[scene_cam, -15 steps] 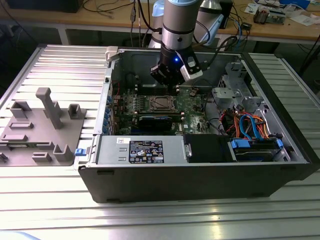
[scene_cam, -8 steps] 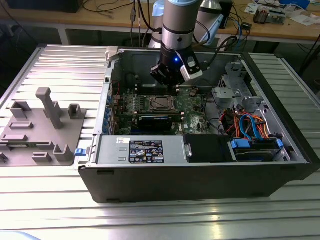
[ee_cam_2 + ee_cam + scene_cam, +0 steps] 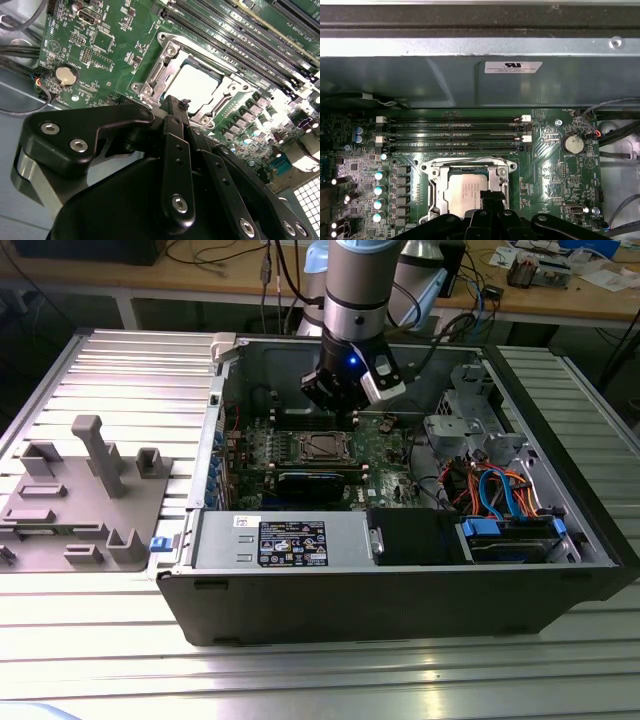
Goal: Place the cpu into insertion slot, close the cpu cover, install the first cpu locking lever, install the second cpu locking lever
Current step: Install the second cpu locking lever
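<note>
Matte black hand above flat silver cpu, silvery square-framed cpu cover

Exterior view high over open case; both wrist views close above socket.

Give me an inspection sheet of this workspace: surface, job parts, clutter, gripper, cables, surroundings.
Surface: ribbed metal table carrying an open computer case.
Job's things: cpu seated in the insertion slot; cpu cover down around it.
Clutter: grey fixture tray at the exterior view's left.
Gripper: gripper shut, hanging just above the socket.
Cables: orange and blue cables inside the case.
Surroundings: wooden bench behind.
</note>
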### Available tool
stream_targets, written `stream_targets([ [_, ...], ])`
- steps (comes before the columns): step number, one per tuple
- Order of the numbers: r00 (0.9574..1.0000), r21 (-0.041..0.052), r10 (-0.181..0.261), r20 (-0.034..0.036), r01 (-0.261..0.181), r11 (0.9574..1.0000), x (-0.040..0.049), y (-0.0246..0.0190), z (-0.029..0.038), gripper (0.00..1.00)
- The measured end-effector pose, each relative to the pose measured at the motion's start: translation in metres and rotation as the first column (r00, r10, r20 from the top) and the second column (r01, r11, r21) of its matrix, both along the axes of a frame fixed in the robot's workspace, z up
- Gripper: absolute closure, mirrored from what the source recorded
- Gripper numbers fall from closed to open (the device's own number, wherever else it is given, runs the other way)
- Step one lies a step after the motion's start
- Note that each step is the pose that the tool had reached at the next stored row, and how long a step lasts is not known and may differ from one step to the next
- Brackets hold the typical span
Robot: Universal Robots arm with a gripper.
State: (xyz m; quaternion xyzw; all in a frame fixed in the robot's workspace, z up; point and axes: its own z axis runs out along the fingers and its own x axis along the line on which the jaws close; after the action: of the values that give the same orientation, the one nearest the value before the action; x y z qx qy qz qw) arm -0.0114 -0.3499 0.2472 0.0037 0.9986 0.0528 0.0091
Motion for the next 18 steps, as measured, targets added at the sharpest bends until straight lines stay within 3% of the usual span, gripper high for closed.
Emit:
stream_targets([
  [12,1.0000,0.0000,0.000,0.0000,0.000,1.0000,0.0000,-0.0140,0.0000,0.89],
  [18,1.0000,-0.0002,0.000,0.0000,0.000,1.0000,0.0000,-0.0148,0.0022,0.89],
])
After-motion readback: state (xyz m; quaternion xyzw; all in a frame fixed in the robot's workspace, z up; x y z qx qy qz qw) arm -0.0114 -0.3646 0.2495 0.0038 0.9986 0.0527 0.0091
